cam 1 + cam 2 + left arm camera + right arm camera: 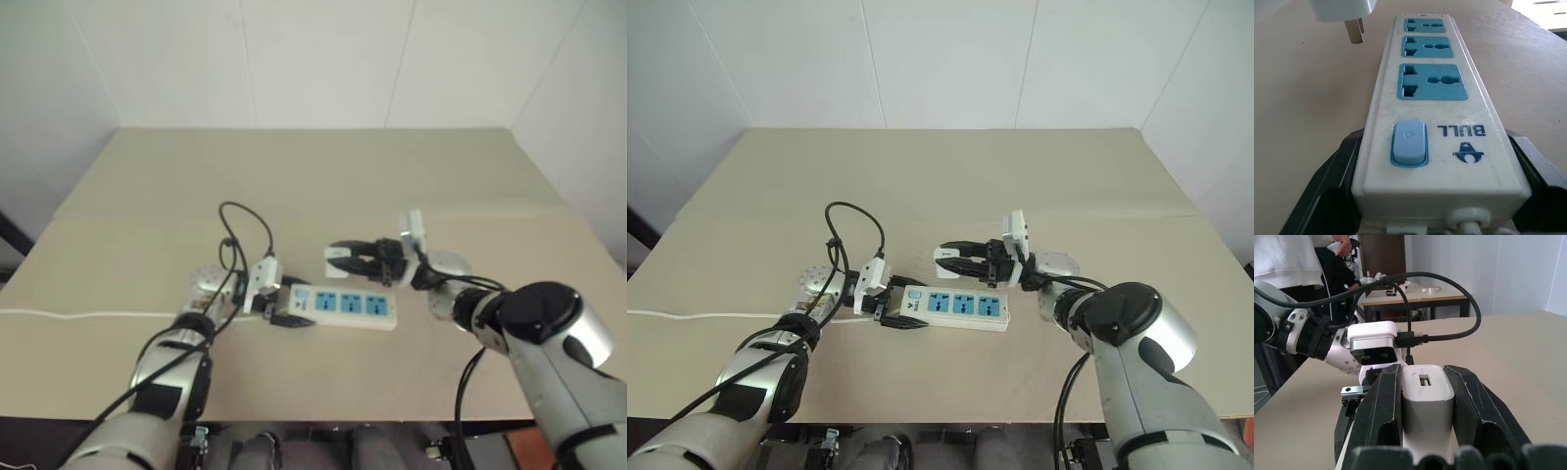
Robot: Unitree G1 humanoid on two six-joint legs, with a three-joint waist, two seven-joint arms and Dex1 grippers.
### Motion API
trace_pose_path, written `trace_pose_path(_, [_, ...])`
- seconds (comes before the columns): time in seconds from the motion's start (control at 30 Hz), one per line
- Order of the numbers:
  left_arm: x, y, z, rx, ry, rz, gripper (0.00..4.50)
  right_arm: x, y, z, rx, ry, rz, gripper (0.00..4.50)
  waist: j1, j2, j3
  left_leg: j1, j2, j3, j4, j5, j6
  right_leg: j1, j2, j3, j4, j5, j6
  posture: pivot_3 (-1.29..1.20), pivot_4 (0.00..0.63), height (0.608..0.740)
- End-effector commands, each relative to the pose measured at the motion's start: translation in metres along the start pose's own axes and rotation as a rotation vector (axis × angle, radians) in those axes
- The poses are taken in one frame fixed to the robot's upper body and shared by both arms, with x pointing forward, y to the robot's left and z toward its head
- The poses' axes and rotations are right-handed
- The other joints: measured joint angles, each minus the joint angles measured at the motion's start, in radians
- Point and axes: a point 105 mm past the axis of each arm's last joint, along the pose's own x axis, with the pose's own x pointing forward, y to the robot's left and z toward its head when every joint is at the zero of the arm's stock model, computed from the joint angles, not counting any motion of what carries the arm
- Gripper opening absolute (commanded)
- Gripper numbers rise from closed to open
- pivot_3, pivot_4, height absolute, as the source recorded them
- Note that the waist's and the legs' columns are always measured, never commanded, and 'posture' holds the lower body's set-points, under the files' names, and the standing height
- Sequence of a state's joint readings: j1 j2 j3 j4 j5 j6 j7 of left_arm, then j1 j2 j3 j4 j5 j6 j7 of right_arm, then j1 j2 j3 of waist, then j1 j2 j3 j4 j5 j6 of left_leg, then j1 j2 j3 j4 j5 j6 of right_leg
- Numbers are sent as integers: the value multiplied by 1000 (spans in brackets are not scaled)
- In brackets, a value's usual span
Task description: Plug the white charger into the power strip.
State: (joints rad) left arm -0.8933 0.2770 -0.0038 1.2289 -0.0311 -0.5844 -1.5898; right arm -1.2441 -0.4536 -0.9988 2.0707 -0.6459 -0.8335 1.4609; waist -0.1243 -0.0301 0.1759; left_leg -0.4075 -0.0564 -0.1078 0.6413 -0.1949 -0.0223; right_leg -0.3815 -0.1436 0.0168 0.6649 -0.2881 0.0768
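Black fingers of your left end effector (900,315) are clamped on the switch end of the power strip (955,305), one finger on each long side, as you can see in the left wrist view. That strip lies flat on the beige bench (950,176), near the front edge and about at its middle, running left to right. On its top, next to the pale blue rocker switch (1409,143), you can read "BULL" in dark blue letters beside a small logo; the switch itself carries a faint power symbol. Three blue socket faces (1432,81) follow in a row toward the right end. A thin white cord (705,315) runs from the gripped end away to the left across the bench.

Your right end effector (953,257) is closed on the white charger (1427,399), its two black fingers pressing both sides of the block. It hangs just beyond the far edge of the strip, above the bench, not touching the strip. In the left wrist view the charger's metal prongs (1355,31) point downward.

A person in a white top (1288,259) stands past the bench's left side.
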Motion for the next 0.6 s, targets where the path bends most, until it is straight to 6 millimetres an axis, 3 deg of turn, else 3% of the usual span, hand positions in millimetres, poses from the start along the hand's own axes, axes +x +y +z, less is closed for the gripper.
trace_pose_path(0.03, [5,0,4,15,-7,-20,3323,7,2,1,25,-16,16,1120,0,0,0,0,0,0,0,0,0,0,0,0,0,0,0,0,150,740])
trace_pose_path(0.6, [6,3,6,-2,-3,-17,3323,17,15,-24,59,-9,-8,1120,1,-3,-2,1,0,0,0,0,0,1,0,0,0,0,0,0,150,740])
